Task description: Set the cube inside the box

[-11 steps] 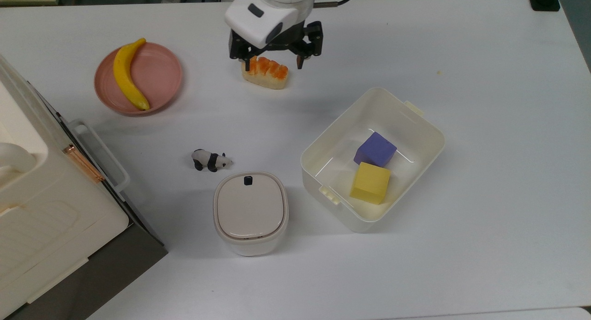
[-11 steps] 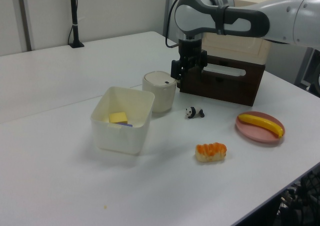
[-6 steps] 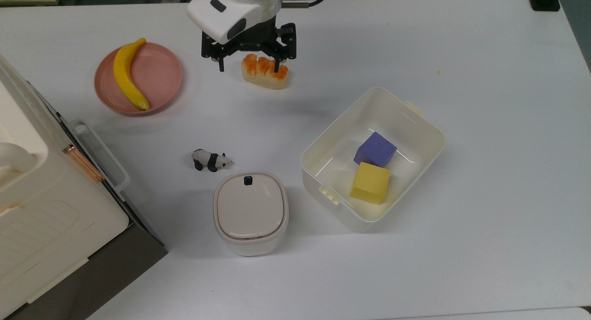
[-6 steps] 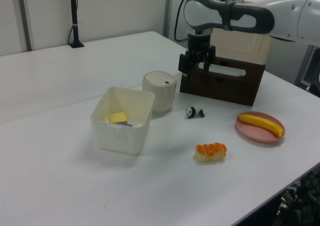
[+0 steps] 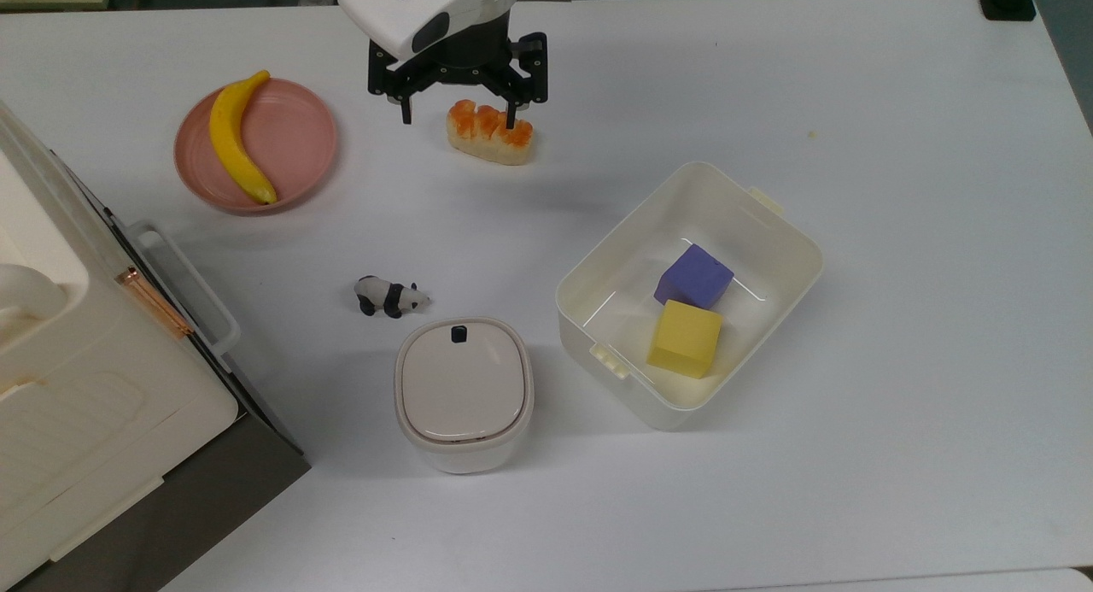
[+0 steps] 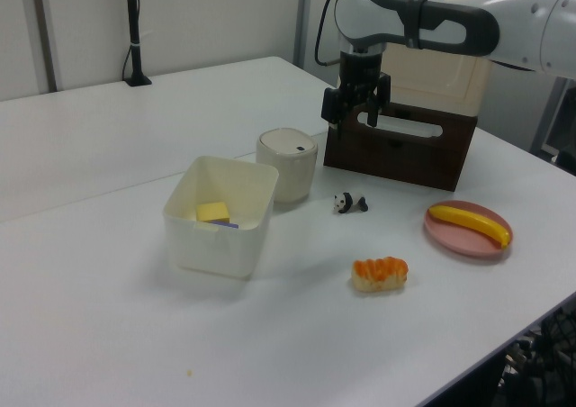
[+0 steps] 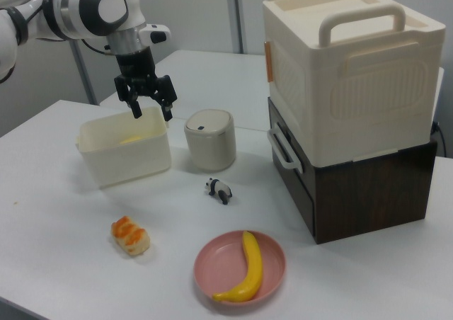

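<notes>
The yellow cube (image 5: 684, 338) lies inside the white box (image 5: 619, 226), next to a purple cube (image 5: 694, 276). In the left view the cube (image 6: 213, 212) shows over the rim of the box (image 6: 220, 249). In the right view just a yellow sliver of the cube (image 7: 131, 141) shows inside the box (image 7: 127, 157). My gripper (image 5: 458, 118) hangs open and holds nothing. It is high above the table, far from the box toward the top view's upper left, over the orange-topped food piece. It also shows in the left view (image 6: 355, 123) and the right view (image 7: 151, 113).
An orange-topped food piece (image 5: 491, 133) lies below the gripper. A banana (image 5: 237, 139) rests on a pink plate (image 5: 299, 139). A toy panda (image 5: 389, 296) and a beige-lidded container (image 5: 463, 393) stand mid-table. A big cream case (image 5: 77, 378) fills the top view's left edge.
The open gripper has moved toward the top view's left and slightly up, away from the box. The cubes and the box have not moved.
</notes>
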Robot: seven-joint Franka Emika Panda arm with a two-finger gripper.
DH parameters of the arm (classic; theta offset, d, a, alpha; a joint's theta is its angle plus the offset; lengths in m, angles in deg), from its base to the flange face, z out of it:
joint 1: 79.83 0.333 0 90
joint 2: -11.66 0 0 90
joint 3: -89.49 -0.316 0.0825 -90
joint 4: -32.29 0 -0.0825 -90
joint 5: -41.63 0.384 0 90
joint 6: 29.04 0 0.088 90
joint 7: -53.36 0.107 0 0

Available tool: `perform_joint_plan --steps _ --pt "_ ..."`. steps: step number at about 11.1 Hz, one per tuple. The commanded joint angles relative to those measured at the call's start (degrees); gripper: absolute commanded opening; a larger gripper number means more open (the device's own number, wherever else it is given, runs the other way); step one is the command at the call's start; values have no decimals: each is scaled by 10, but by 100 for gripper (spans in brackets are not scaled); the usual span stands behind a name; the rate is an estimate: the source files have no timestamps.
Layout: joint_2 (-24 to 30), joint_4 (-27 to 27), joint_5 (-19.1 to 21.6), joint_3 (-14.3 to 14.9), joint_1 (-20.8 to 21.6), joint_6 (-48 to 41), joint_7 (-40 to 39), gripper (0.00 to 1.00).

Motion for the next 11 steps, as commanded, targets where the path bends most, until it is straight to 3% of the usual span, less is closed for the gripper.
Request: perform_joint_plan --steps 1,11 --pt "12 -13 1 0 4 4 7 100" --pt "12 -13 2 -3 3 -19 2 100"
